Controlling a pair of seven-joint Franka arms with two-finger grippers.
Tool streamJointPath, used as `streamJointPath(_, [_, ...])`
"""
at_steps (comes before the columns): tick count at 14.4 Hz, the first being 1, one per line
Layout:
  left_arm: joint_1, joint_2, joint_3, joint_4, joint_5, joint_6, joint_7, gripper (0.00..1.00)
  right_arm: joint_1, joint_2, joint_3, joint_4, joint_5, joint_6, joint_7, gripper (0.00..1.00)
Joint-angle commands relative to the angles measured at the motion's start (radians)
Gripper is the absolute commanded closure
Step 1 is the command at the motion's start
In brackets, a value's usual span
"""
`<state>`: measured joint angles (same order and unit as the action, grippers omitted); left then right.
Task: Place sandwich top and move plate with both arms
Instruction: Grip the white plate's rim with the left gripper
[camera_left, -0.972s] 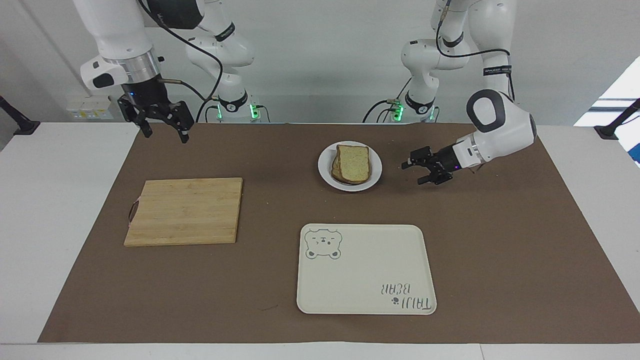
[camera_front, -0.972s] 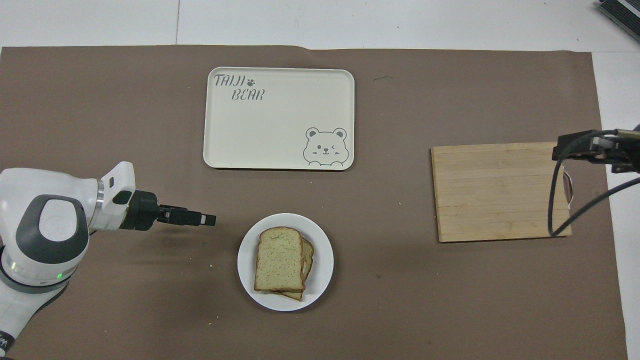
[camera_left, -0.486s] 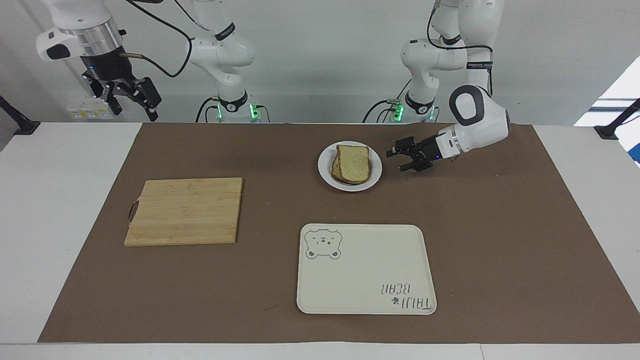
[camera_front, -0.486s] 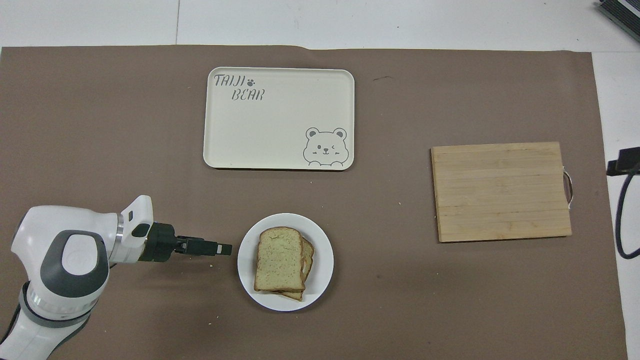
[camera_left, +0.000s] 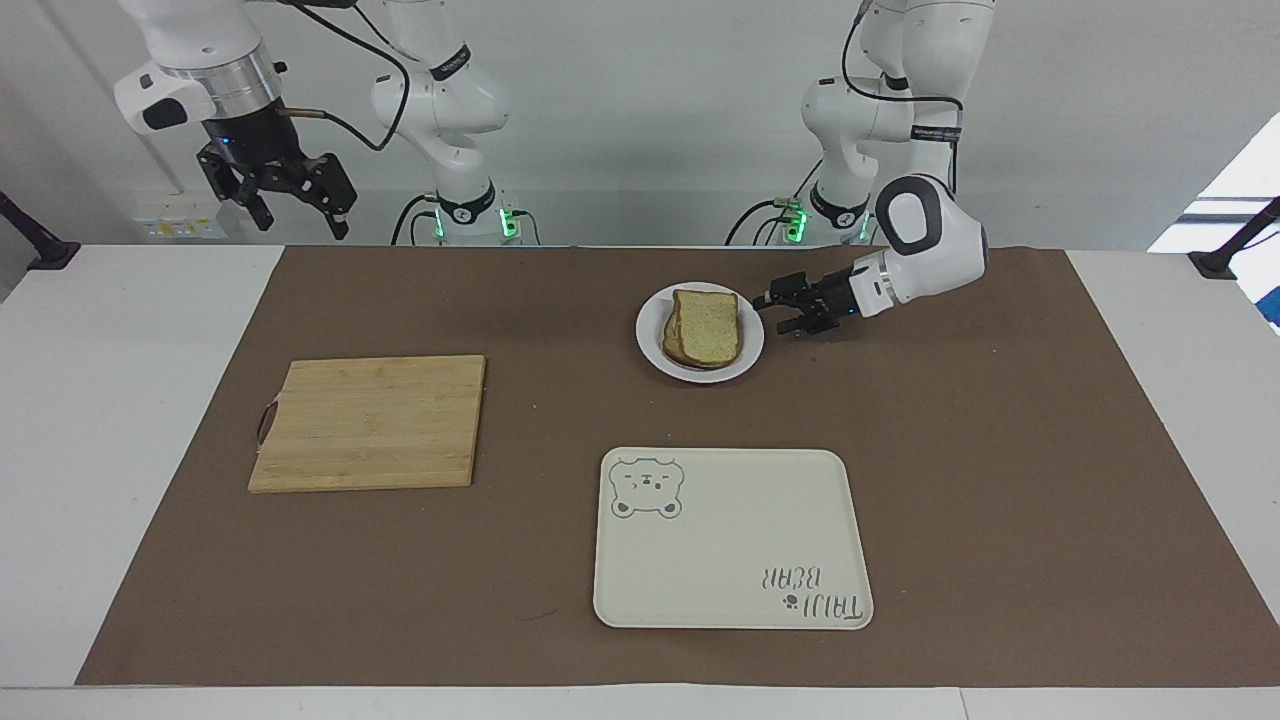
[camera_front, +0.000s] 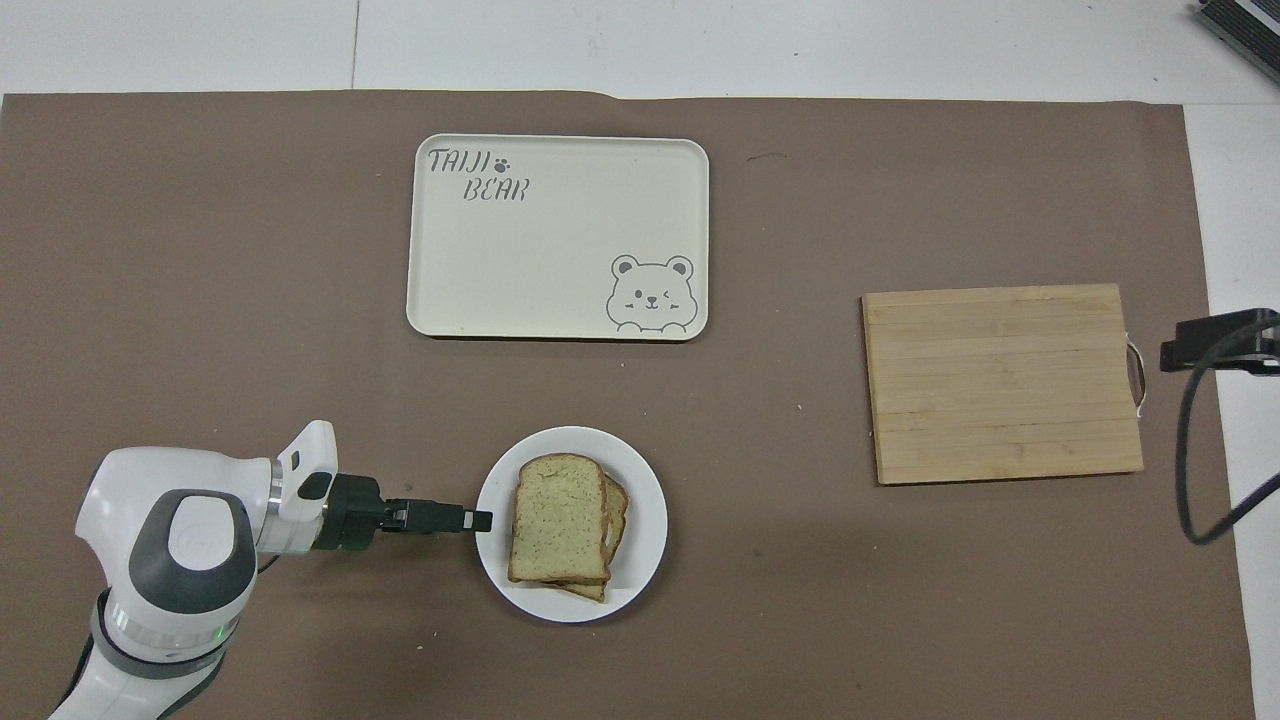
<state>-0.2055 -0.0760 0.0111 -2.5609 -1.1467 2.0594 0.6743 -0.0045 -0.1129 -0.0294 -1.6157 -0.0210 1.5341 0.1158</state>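
The sandwich top (camera_left: 708, 325) (camera_front: 556, 515), a speckled pale slice with a brown crust, lies on another slice on the small white plate (camera_left: 650, 332) (camera_front: 645, 520). The stack sits slightly askew, and whatever is between the slices is hidden. My left gripper (camera_left: 772, 313) (camera_front: 482, 520) lies low and slanting downward at the plate's rim on the side toward the left arm's end. Its fingers stand apart, one higher than the other, holding nothing. My right gripper (camera_left: 290, 205) hangs open and empty, high over the mat's edge beside the cutting board.
A wooden cutting board (camera_left: 370, 422) (camera_front: 1003, 382) lies toward the right arm's end. A cream tray with a bear drawing (camera_left: 732, 537) (camera_front: 557, 236) lies farther from the robots than the plate. A brown mat (camera_left: 1000, 480) covers the table.
My left gripper has slid low across the mat up to the plate's rim. The right arm rose away from the board's corner and now hangs high. Bread and plate have not moved.
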Motion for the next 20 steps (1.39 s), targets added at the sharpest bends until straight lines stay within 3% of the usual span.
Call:
streamJointPath(1, [-0.029,0.021,0.013,-0.019,-0.047,0.033,0.010,0.39,-0.005,-0.019,0.006,-0.029,-0.014,0.006,-0.019,0.00])
streamJointPath(11, [-0.042,0.036,0.013,-0.033,-0.048,0.068,0.011,0.51,-0.019,-0.027,-0.004,-0.038,-0.014,-0.005,-0.056,0.00])
streamJointPath(15, [-0.083,0.044,0.013,-0.055,-0.119,0.085,0.019,0.73,-0.019,-0.027,-0.007,-0.038,-0.014,-0.014,-0.054,0.00])
streamJointPath(16, [-0.091,0.053,0.013,-0.055,-0.126,0.094,0.019,0.82,-0.019,-0.027,-0.006,-0.038,-0.014,-0.014,-0.053,0.00])
streamJointPath(17, [-0.092,0.055,0.013,-0.055,-0.128,0.094,0.019,0.98,-0.015,-0.028,-0.006,-0.038,-0.014,-0.015,-0.047,0.00])
streamJointPath(20, [-0.080,0.059,0.015,-0.050,-0.131,0.084,0.015,1.00,-0.008,-0.043,-0.007,-0.065,-0.027,-0.003,-0.041,0.00])
